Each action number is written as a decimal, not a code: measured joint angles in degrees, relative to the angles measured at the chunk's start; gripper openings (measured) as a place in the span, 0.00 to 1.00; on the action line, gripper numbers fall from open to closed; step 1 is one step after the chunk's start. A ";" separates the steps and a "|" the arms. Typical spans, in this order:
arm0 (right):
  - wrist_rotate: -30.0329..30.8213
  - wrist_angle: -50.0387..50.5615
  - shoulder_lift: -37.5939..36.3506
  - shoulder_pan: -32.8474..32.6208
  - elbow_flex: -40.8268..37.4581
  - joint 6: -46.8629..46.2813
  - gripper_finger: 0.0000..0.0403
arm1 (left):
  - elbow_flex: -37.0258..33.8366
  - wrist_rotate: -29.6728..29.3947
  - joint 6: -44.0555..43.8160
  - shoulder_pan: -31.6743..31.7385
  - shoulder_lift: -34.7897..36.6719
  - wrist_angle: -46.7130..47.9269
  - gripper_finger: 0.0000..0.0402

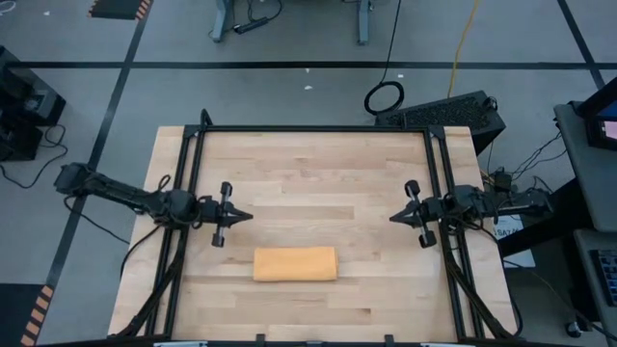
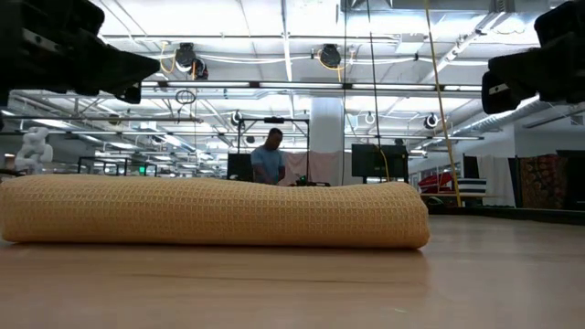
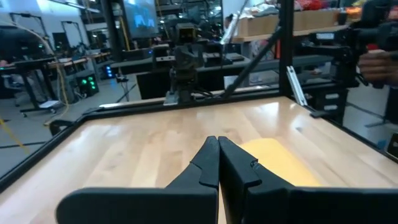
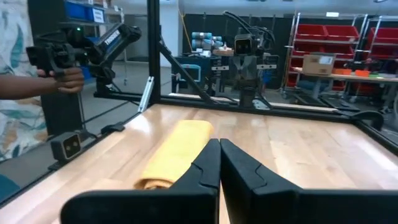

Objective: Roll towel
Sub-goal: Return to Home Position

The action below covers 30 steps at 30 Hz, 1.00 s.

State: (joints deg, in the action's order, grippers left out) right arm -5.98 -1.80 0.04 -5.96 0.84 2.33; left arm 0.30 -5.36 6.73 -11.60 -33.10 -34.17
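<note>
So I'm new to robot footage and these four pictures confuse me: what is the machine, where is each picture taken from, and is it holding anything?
It is a robot with two dark arms at a wooden table. One camera looks straight down, one sits at table height, and one rides on each wrist. From above, the left gripper and right gripper hover apart over the table, pointing at each other, jaws shut and empty. The only thing lying on the table is an orange-yellow towel, already rolled into a log near the front edge, untouched. A person stands in the room far behind.

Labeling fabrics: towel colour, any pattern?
Plain orange-yellow towel, fine waffle weave, no print; clearest in the low view.
</note>
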 joint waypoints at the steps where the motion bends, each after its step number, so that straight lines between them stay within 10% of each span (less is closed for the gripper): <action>1: 0.00 0.00 -0.01 0.15 0.00 0.35 0.00 | 0.00 0.29 -0.18 0.75 0.26 0.00 0.00; 30: 3.13 0.48 0.21 1.64 0.00 -5.46 0.00 | -0.02 9.83 -2.18 12.09 11.34 16.47 0.00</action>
State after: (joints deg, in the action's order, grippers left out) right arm -2.85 -1.32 0.25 -4.32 0.84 -3.13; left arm 0.27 4.47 4.55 0.49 -21.76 -17.71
